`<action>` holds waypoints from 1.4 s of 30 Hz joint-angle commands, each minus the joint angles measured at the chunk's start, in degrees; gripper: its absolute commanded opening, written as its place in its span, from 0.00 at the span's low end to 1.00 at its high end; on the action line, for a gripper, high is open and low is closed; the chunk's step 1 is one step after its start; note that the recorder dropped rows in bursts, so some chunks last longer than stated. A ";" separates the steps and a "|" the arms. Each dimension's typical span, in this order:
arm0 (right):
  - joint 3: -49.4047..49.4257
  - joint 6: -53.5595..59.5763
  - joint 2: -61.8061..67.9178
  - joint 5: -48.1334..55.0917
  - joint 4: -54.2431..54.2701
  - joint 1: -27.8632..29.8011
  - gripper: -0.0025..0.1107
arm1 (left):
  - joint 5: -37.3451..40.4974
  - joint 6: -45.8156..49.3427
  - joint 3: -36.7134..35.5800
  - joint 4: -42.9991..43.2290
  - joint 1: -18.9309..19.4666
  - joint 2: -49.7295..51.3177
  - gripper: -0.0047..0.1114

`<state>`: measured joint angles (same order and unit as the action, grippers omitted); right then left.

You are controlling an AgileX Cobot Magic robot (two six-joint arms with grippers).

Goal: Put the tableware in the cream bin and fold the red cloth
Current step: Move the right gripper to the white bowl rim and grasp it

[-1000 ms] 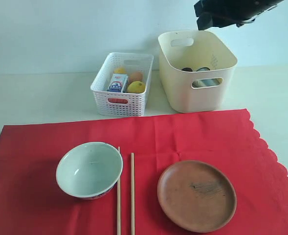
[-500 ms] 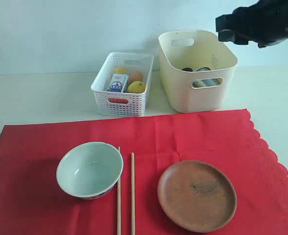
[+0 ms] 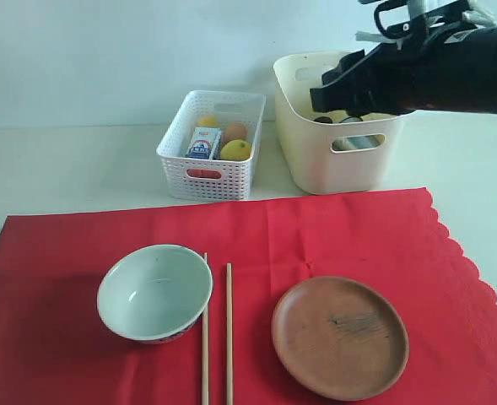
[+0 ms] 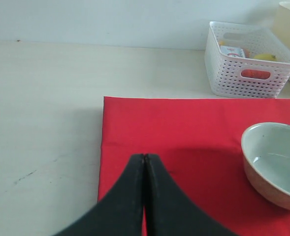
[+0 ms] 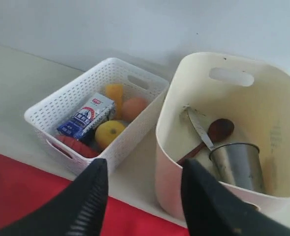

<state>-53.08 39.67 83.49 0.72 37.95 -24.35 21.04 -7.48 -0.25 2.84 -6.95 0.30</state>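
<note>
Pale wall and a cream worktop (image 3: pixel 62 160) frame the scene, with the red cloth (image 3: pixel 332 228) spread flat across the near side. At the far right stands the cream bin (image 3: pixel 332 164). My right wrist camera shows the steel cup (image 5: pixel 238 164), the metal knife (image 5: pixel 198 129) and the dark wooden spoon (image 5: pixel 216 132) lying inside it, so I judge half the tableware is put away.

On the cloth lie the pale green bowl (image 3: pixel 153 291) at near left, the pair of chopsticks (image 3: pixel 228 337) just beside it on its right, and the round brown plate (image 3: pixel 339 336) at near right. The white lattice basket (image 3: pixel 210 152) of food sits just left of the bin and is no concern of mine.

My right hand (image 5: pixel 144 169) hangs in the air up by the bin, released, with nothing between its fingers. My left hand (image 4: pixel 145 160) is clenched on nothing, low over the cloth near its left edge.

Three pieces are left to carry, and the cloth lies unfolded. Folding, I think, can only come once it is cleared.
</note>
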 commanded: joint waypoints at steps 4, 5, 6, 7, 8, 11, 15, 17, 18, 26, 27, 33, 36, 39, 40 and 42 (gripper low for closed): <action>0.07 2.05 2.54 -5.38 0.11 -0.99 0.42 | -0.60 -0.23 0.25 -0.38 -0.44 -0.30 0.04; 0.07 2.05 2.66 -5.38 0.11 -0.99 0.42 | -0.60 -0.23 0.25 -0.38 -0.44 -0.30 0.04; 0.07 2.05 2.64 -5.23 0.11 -0.99 0.42 | -0.60 -0.23 0.25 -0.38 -0.44 -0.30 0.04; 0.07 2.05 2.64 -4.90 0.11 -0.99 0.42 | -0.60 -0.23 0.25 -0.38 -0.44 -0.30 0.04; 0.07 2.05 2.64 -4.43 0.11 -0.99 0.42 | -0.60 -0.23 0.25 -0.38 -0.44 -0.30 0.04; -0.01 2.05 2.64 -1.53 0.11 -0.99 0.42 | -0.60 -0.23 0.25 -0.38 -0.44 -0.30 0.04; -1.48 2.17 2.64 6.81 0.11 -0.99 0.42 | -0.60 -0.23 0.25 -0.38 -0.44 -0.30 0.04; -2.83 2.42 2.64 13.06 0.11 -0.99 0.42 | -0.60 -0.23 0.25 -0.38 -0.44 -0.30 0.04; -3.43 2.62 2.64 15.84 0.11 -0.99 0.42 | -0.60 -0.23 0.25 -0.38 -0.44 -0.30 0.04; -4.61 5.92 2.64 24.19 0.11 -0.99 0.42 | -0.60 -0.23 0.25 -0.38 -0.44 -0.30 0.04; -4.61 6.27 2.64 24.46 0.11 -0.99 0.42 | -0.60 -0.23 0.25 -0.38 -0.44 -0.30 0.04; -5.03 6.34 4.98 24.73 0.22 -0.99 0.45 | -0.60 -0.23 0.25 -0.38 -0.44 -0.30 0.04; -7.27 6.44 8.39 27.63 1.23 -1.36 0.49 | -0.60 -0.23 0.25 -0.38 -0.44 -0.30 0.04; -10.04 6.29 12.35 29.52 1.35 -3.45 0.50 | -0.60 -0.23 0.25 -0.38 -0.44 -0.30 0.04; -10.90 6.29 13.83 29.53 1.35 -4.64 0.50 | -0.60 -0.23 0.25 -0.38 -0.44 -0.30 0.04; -12.66 6.29 16.63 29.53 1.35 -6.99 0.50 | -0.60 -0.23 0.25 -0.38 -0.44 -0.30 0.04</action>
<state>-63.35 45.64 96.85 29.30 38.84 -28.61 21.04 -7.48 -0.25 2.84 -6.95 0.30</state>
